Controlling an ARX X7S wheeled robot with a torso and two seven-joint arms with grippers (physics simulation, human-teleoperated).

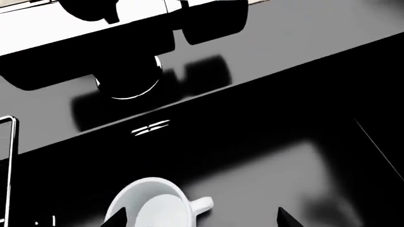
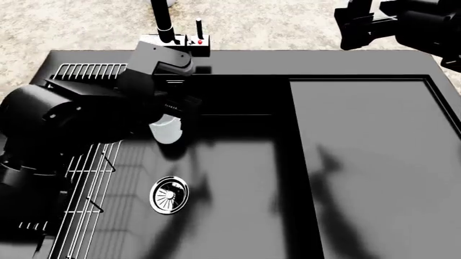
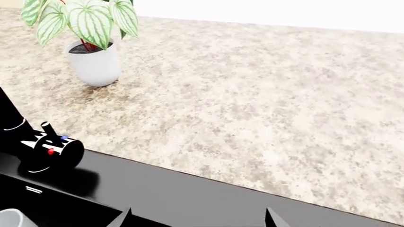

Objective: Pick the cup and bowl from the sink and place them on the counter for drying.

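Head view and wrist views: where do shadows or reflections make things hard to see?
Head view: the left arm's dark bulk and long arm shadows cover the black sink, partly hiding the cup. Left wrist view: the glossy rim mirrors the faucet. Right wrist view: the counter is evenly lit.

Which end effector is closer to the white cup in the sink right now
Left. The left end effector hangs right over the cup in the sink; the right end effector is far off, above the counter.
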